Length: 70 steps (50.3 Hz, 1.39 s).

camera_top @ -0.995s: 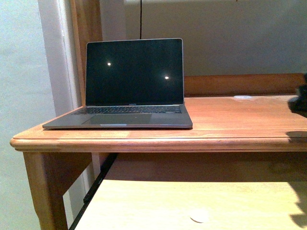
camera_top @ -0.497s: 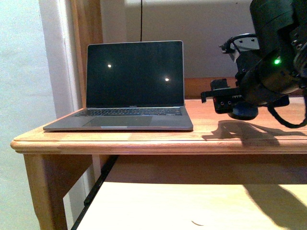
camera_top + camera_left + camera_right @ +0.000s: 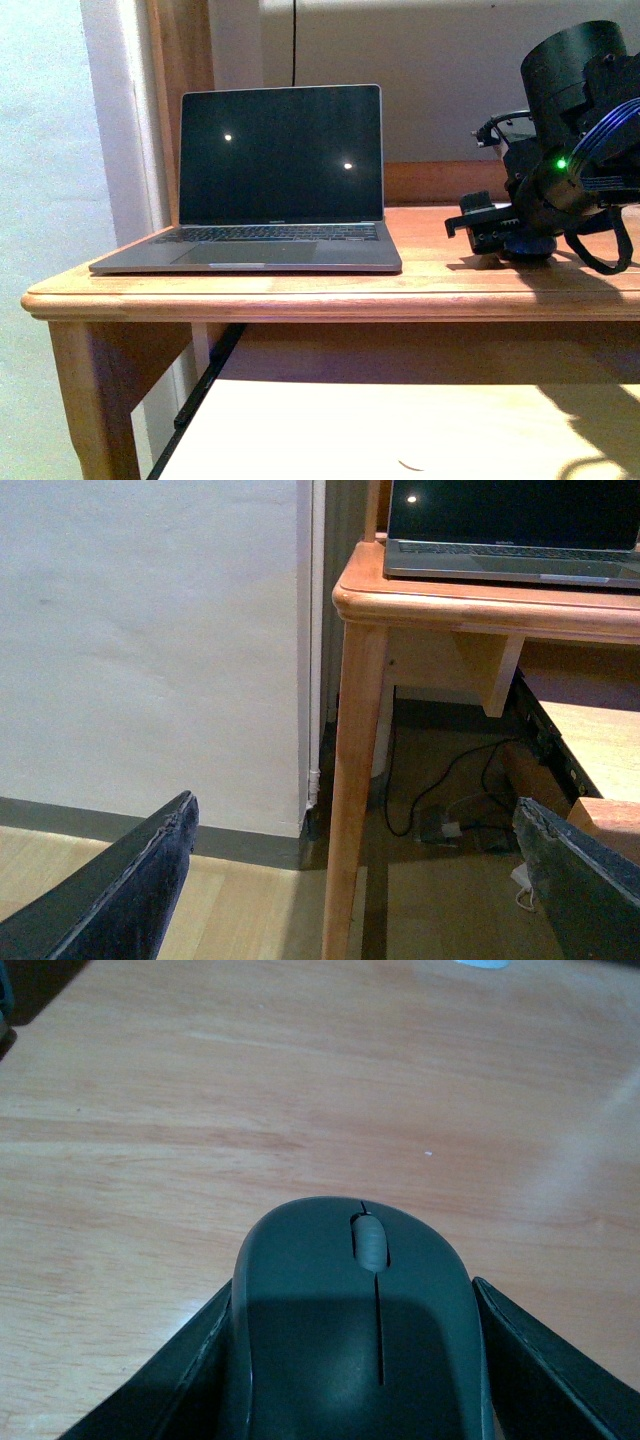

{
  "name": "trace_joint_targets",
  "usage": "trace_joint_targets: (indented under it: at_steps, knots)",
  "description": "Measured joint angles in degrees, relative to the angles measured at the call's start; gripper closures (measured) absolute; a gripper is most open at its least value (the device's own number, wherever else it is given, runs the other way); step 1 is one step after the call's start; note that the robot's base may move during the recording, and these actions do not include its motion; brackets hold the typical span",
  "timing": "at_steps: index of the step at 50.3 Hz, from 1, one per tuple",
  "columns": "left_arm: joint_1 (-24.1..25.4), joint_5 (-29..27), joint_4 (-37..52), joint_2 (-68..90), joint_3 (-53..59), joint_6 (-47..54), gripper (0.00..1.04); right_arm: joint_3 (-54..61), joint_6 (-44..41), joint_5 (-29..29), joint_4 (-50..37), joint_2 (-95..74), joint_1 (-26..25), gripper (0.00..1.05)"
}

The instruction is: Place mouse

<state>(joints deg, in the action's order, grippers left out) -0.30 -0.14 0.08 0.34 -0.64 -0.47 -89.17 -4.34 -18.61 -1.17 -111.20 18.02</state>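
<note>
The dark grey mouse (image 3: 360, 1330) fills the near part of the right wrist view, scroll wheel pointing away. My right gripper (image 3: 358, 1360) is shut on it, one dark finger (image 3: 180, 1380) against each flank. In the front view this gripper (image 3: 510, 238) is low on the right part of the wooden desk (image 3: 300, 295), and the mouse (image 3: 528, 248) shows as a dark rounded shape right at the desk surface. Whether it touches the wood I cannot tell. My left gripper (image 3: 355, 808) is open and holds nothing, down beside the desk's leg (image 3: 350, 780).
An open laptop (image 3: 270, 180) with a dark screen stands on the left half of the desk. A small white disc (image 3: 480, 963) lies further back on the desk. A pale lower shelf (image 3: 380, 420) sits under the top. Cables (image 3: 440, 800) lie on the floor.
My right arm came in from the right edge with the mouse, then dropped from above the desk down to its surface. The laptop has not moved.
</note>
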Motion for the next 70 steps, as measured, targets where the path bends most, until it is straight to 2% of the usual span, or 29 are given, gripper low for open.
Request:
trace_joint_targets:
  at_steps: [4, 10, 17, 23, 32, 35, 46, 53, 58, 61, 66, 70]
  knots:
    - [0.0, 0.0, 0.0, 0.0, 0.0, 0.0, 0.08, -0.11, -0.24, 0.79, 0.39, -0.52, -0.13, 0.23]
    - [0.0, 0.0, 0.0, 0.0, 0.0, 0.0, 0.08, -0.11, 0.22, 2.89, 0.13, -0.39, -0.31, 0.06]
    - [0.0, 0.0, 0.0, 0.0, 0.0, 0.0, 0.08, 2.51, 0.48, 8.59, -1.6, 2.56, -1.86, 0.07]
    - [0.0, 0.0, 0.0, 0.0, 0.0, 0.0, 0.08, 7.63, 0.44, 16.92, -4.39, 8.92, -6.05, 0.07]
    - [0.0, 0.0, 0.0, 0.0, 0.0, 0.0, 0.08, 21.0, -2.49, 38.34, -6.86, 22.05, -18.82, 0.07]
    - [0.0, 0.0, 0.0, 0.0, 0.0, 0.0, 0.08, 26.16, -4.72, 46.18, -6.21, 25.31, -23.87, 0.07]
    - [0.0, 0.0, 0.0, 0.0, 0.0, 0.0, 0.08, 39.95, -12.41, 69.0, -2.38, 34.34, -36.72, 0.07]
    - [0.0, 0.0, 0.0, 0.0, 0.0, 0.0, 0.08, 43.12, -15.96, 78.53, 0.5, 37.24, -41.53, 0.07]
    - [0.0, 0.0, 0.0, 0.0, 0.0, 0.0, 0.08, 44.72, -22.16, 86.36, 7.82, 38.66, -46.16, 0.07]
    - [0.0, 0.0, 0.0, 0.0, 0.0, 0.0, 0.08, 44.72, -25.83, 88.8, 12.98, 38.73, -47.74, 0.07]
    - [0.0, 0.0, 0.0, 0.0, 0.0, 0.0, 0.08, 43.65, -40.35, 92.56, 29.46, 37.42, -50.53, 0.07]
    - [0.0, 0.0, 0.0, 0.0, 0.0, 0.0, 0.08, 41.77, -52.02, 92.72, 42.01, 34.84, -51.87, 0.07]
